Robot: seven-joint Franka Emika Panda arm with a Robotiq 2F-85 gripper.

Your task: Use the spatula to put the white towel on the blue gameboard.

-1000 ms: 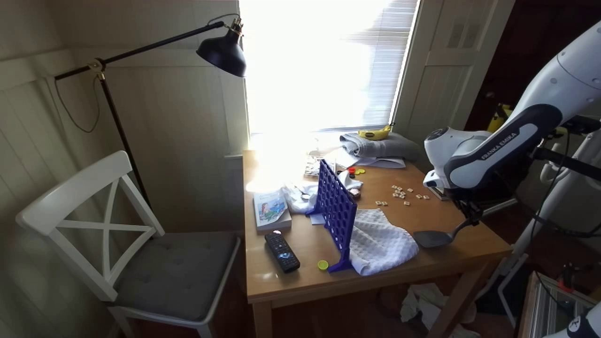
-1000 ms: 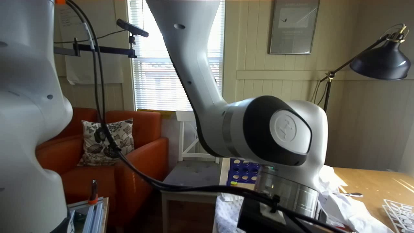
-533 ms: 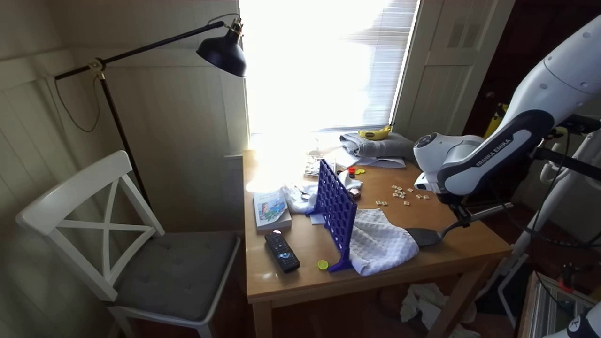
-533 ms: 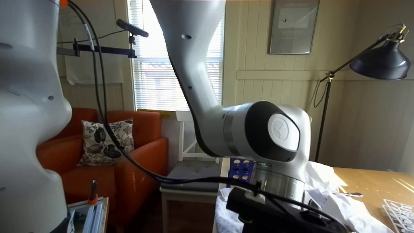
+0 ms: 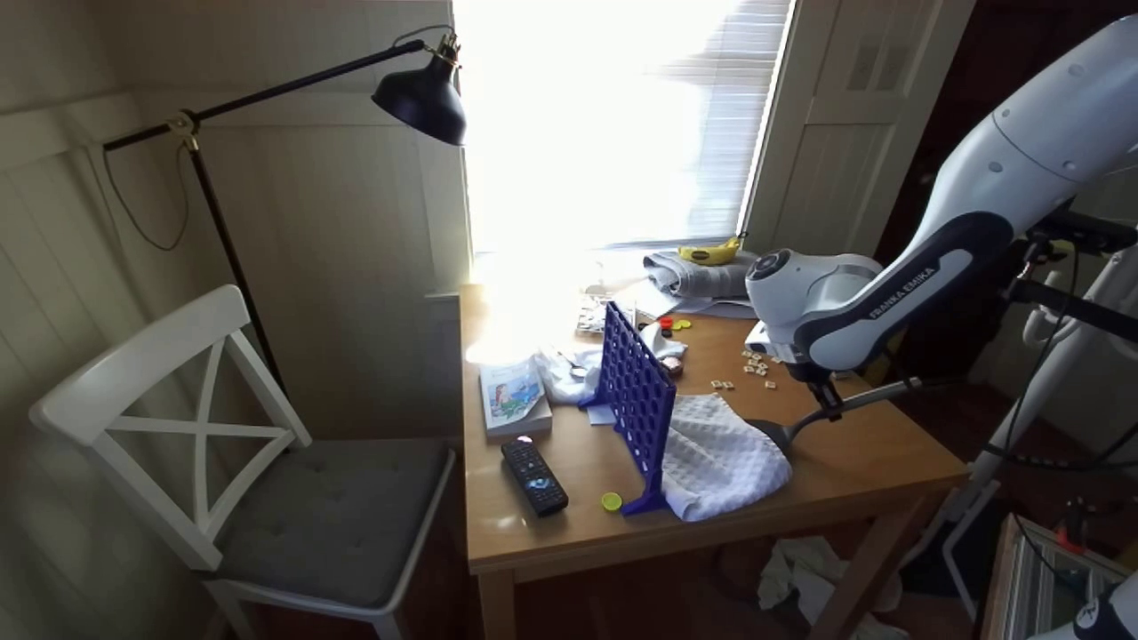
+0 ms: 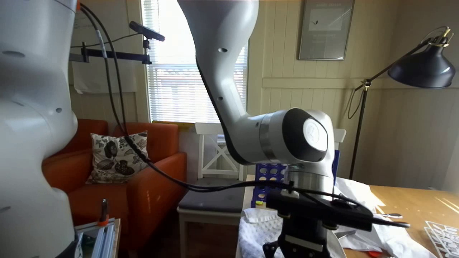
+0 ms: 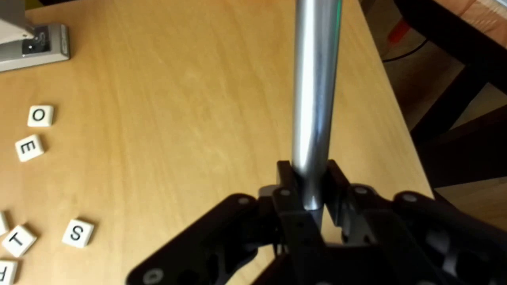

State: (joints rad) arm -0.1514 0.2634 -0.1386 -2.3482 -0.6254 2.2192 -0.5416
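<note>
The white waffle-textured towel [image 5: 720, 462] lies crumpled on the table at the foot of the blue gameboard [image 5: 633, 391], an upright grid frame. Both also show in an exterior view, the towel [image 6: 255, 229] low and the gameboard [image 6: 265, 175] partly behind the arm. My gripper [image 5: 829, 407] is shut on the spatula's metal handle [image 5: 876, 394]. In the wrist view the gripper [image 7: 311, 178] pinches the handle [image 7: 315, 87] between both fingers. The dark spatula blade [image 5: 772, 433] is low at the towel's right edge; I cannot tell if it is under it.
A remote [image 5: 535, 477], a yellow disc [image 5: 612, 502] and a book [image 5: 516, 397] lie beyond the gameboard. Letter tiles [image 5: 756, 364] lie behind the arm. A stapler [image 7: 39, 45] shows in the wrist view. A banana [image 5: 709, 253] rests on a grey towel [image 5: 711, 277].
The arm has moved left in an exterior view, carrying the spatula. Its blade went further left at the towel's edge, and less of it shows. The towel looks nearly unmoved.
</note>
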